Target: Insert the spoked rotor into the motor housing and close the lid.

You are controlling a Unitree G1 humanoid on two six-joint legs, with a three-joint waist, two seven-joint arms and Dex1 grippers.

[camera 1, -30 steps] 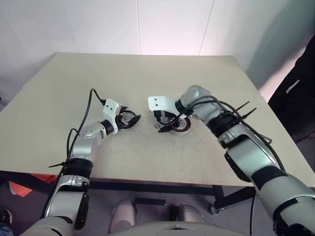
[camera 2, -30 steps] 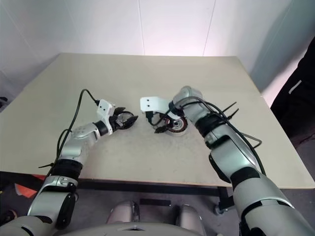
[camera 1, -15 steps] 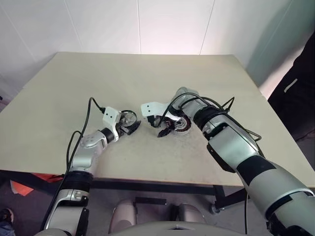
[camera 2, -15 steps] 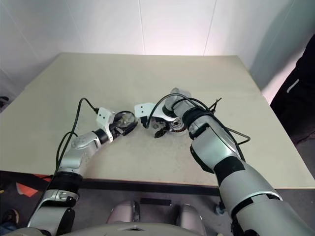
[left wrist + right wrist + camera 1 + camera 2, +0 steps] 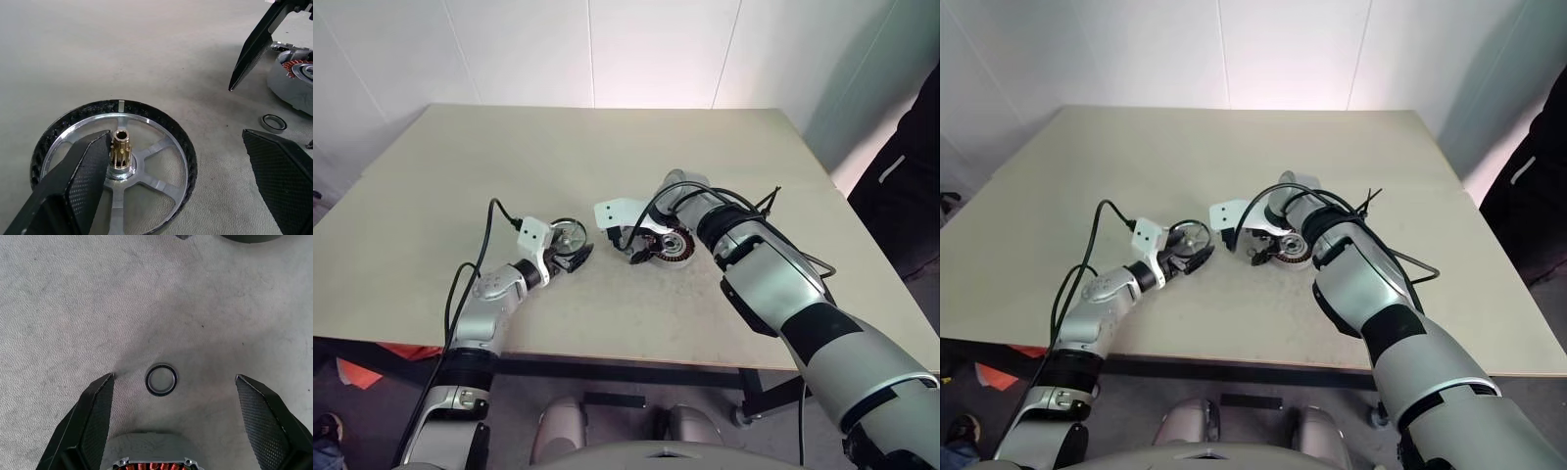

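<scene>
I have hardly begun. The spoked rotor (image 5: 115, 171) lies flat on the desk (image 5: 607, 147), its brass hub pointing up, and nothing is seated in the motor housing (image 5: 673, 249) yet: its copper windings are open to view. Both sit near the middle of the desk, somewhat toward the near edge, the rotor on my left and the housing just beside it on my right, apart from each other.

My left end effector (image 5: 176, 166) is spread wide at the rotor, one finger reaching over its hub, the other out past its rim; I cannot tell whether either touches it, and nothing is pinched. My right end effector (image 5: 173, 416) is spread too, pointing down at the desk just beside the housing, with a small washer ring (image 5: 161, 380) lying on the bare surface between its fingers and gripping nothing.

I cannot make out the lid. By my judgement everything remains: grasp the rotor, lower it into the housing, then find the lid and close it.
</scene>
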